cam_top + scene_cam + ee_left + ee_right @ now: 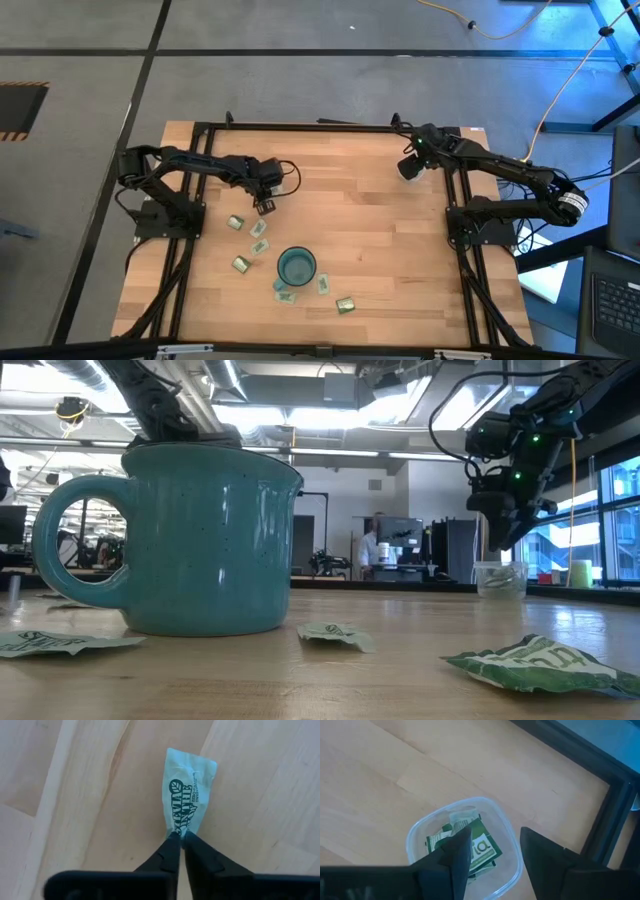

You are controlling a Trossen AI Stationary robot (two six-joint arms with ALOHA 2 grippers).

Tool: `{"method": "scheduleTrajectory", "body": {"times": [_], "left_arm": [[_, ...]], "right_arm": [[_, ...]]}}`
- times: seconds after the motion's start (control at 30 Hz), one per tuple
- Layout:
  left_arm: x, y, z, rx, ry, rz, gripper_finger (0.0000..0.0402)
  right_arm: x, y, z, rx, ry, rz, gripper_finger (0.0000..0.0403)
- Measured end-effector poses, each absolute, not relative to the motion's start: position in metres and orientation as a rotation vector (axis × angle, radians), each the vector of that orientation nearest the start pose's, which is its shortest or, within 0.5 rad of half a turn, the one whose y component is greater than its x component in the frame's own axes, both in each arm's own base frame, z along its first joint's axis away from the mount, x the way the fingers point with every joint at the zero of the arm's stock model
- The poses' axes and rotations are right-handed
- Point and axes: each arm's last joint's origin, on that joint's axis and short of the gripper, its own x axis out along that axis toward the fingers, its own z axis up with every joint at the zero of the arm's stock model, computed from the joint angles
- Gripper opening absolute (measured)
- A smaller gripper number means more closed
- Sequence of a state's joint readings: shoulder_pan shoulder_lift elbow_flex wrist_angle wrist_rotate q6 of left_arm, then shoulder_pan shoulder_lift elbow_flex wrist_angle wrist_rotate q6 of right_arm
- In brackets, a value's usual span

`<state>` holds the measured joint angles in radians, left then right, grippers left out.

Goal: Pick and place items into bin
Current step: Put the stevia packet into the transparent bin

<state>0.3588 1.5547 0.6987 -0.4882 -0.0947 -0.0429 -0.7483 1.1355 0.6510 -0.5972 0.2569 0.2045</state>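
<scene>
My left gripper [265, 206] stands at the table's left-centre, pointing down and shut on a light green packet [190, 785] printed with dark letters. Several more packets lie loose on the wood near it, such as a first [236, 222], a second [260, 246] and a third [345, 305]. The bin [415, 837], a clear plastic cup, stands at the far right and holds a few packets [480, 845]. My right gripper [495, 842] hovers open just above the bin, touching nothing. In the low view the bin [500, 578] shows below that gripper [505, 530]. My left gripper pinches one narrow end of the packet [181, 827] between its two fingertips [170, 845]. It comes at it from above, slanting steeply down. The end is crumpled together at the fingers. The rest of the packet stretches away from them over the wood.
A teal mug [296, 266] with a handle stands near the table's front centre, ringed by loose packets. In the low view the mug [190, 540] hides the left gripper. A black frame [300, 127] runs along the table's far edge and both sides.
</scene>
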Motion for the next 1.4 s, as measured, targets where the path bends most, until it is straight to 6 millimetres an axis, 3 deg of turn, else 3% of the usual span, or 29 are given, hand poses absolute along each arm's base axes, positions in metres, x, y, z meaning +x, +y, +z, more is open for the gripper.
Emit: {"method": "scheduleTrajectory", "body": {"times": [0.2,0.3,0.6,0.77,1.1,1.4], "left_arm": [[0.227,0.088,0.139,-0.198,1.315,0.387,0.0007],[0.235,0.089,0.156,-0.170,1.220,0.378,0.0005],[0.262,0.095,0.190,-0.092,0.867,0.388,0.0005],[0.278,0.091,0.205,-0.051,0.657,0.372,0.0006],[0.295,0.077,0.227,-0.007,0.404,0.339,0.0005],[0.300,0.069,0.235,0.022,0.318,0.400,0.0005]], "right_arm": [[0.146,-0.145,0.217,0.434,0.930,-1.021,0.0170],[0.153,-0.144,0.236,0.400,0.867,-0.985,0.0170],[0.192,-0.124,0.266,0.499,0.536,-0.493,0.0170],[0.209,-0.110,0.278,0.490,0.413,-0.347,0.0170],[0.245,-0.084,0.281,0.422,0.289,-0.175,0.0170],[0.277,-0.085,0.269,0.387,0.186,-0.125,0.0170]]}}
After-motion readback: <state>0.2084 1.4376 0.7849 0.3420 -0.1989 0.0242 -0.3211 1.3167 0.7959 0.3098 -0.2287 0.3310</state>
